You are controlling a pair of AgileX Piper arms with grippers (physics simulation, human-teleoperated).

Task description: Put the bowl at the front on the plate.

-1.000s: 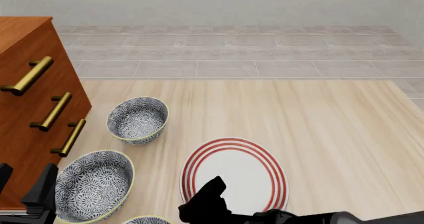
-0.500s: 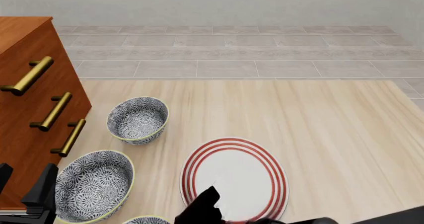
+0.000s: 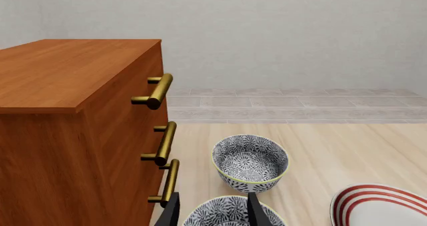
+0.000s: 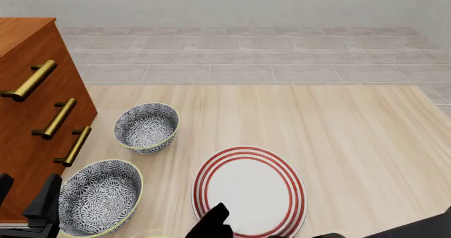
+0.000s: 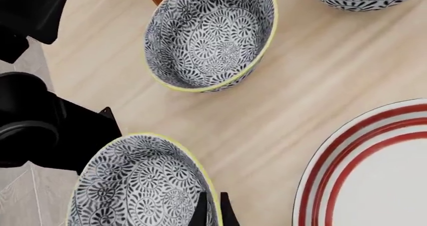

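The round, deep, blue-grey floral bowl with a thin yellow-green rim (image 5: 143, 186) sits at the near edge of the pale wooden counter (image 4: 338, 132), all but cut off in the front view. The right pincer (image 5: 212, 209) has its two thin fingertips almost together, straddling the right side of that bowl's rim, one inside and one outside. Just right of it lies the large flat white plate with three red rings (image 4: 250, 190), bare. The left pincer (image 3: 212, 211) hangs with fingers apart above the second floral bowl (image 4: 99, 197), just beyond the first on the left, nothing between them. Farther still stands a third floral bowl (image 4: 147, 127). A brown wooden drawer cabinet with brass bar handles (image 4: 28, 106) stands along the left side.
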